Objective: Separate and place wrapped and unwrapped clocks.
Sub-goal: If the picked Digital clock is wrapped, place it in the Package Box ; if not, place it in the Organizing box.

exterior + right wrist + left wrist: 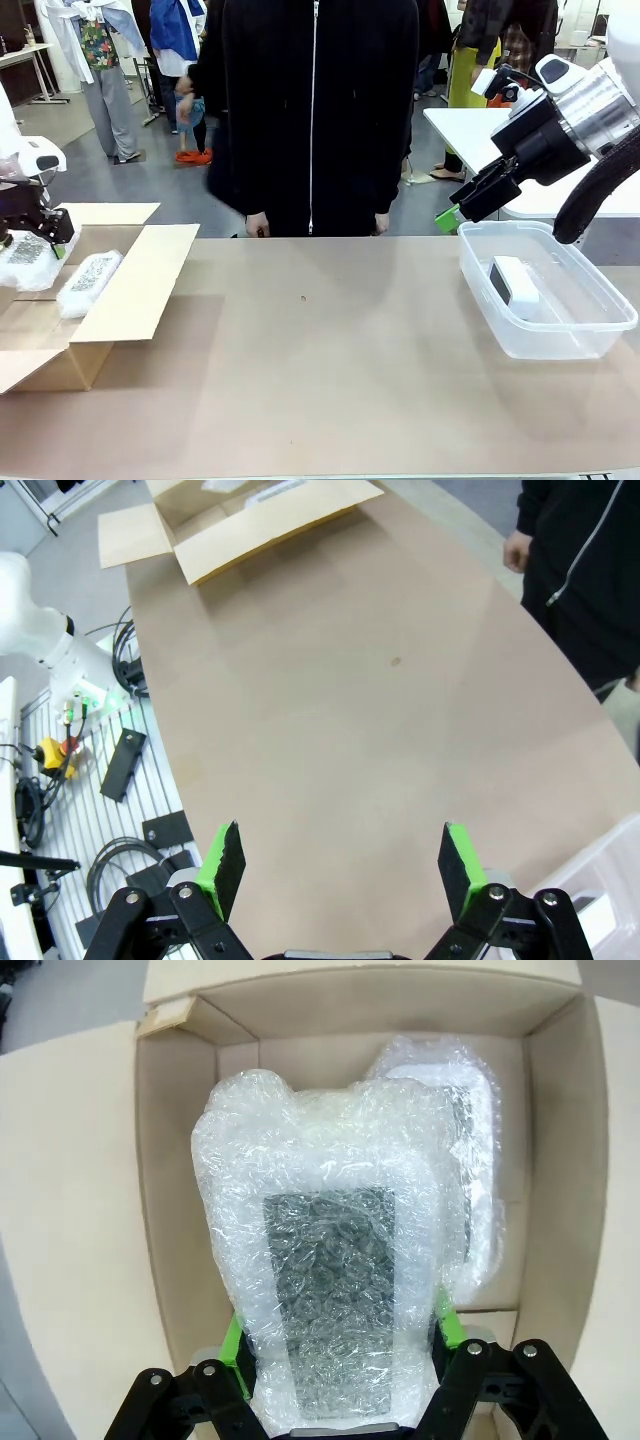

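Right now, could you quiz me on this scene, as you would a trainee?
1. True or false: the left end effector is shut on a wrapped clock.
2. Where does the bare clock lie: A) box, B) tub, C) table?
3. Fill in: the right end effector is ____ and holds nothing.

Key: 1 true, over the box, with a second wrapped clock lying inside it. 2 B. 3 open.
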Robot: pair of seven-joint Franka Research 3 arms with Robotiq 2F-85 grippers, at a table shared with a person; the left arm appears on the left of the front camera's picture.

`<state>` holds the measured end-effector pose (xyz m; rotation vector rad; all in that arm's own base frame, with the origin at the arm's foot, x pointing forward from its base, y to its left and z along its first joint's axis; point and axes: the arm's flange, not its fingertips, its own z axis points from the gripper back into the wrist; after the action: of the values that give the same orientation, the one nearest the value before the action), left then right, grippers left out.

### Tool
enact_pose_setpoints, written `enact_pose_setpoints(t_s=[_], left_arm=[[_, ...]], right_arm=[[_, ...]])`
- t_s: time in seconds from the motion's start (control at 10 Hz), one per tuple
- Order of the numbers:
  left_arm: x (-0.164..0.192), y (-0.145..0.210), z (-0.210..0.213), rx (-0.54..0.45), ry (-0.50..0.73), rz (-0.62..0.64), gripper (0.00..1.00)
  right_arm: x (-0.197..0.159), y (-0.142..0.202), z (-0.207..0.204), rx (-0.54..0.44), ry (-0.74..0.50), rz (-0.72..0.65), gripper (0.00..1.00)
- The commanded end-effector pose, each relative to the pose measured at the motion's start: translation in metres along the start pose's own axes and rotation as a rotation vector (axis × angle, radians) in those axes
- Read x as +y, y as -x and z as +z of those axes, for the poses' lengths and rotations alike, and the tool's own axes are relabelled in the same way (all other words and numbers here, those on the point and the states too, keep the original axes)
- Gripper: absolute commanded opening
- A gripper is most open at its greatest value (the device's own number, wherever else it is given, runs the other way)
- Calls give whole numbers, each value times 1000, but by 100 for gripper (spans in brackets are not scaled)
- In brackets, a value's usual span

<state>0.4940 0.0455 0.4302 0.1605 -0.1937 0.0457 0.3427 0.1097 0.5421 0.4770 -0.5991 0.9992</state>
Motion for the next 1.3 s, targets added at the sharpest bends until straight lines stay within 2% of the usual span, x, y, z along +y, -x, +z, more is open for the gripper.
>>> enact_pose_setpoints(t_s=[0.0,0.4,0.7,0.8,1.2], left_arm=[[4,-17,-11,-2,-32,-24,80],[3,-35,-31,32,-63,-68,80],[4,-48,-49,63,-64,-53,80],[4,-48,-48,67,-61,-58,100],[6,-43,-48,102,-63,-86,100]], right_arm=[[-1,1,0,16,-1,0,100],[-1,1,0,16,-1,0,100],[-1,1,0,16,-1,0,100],[-1,1,0,16,-1,0,100],[-1,1,0,16,-1,0,100]])
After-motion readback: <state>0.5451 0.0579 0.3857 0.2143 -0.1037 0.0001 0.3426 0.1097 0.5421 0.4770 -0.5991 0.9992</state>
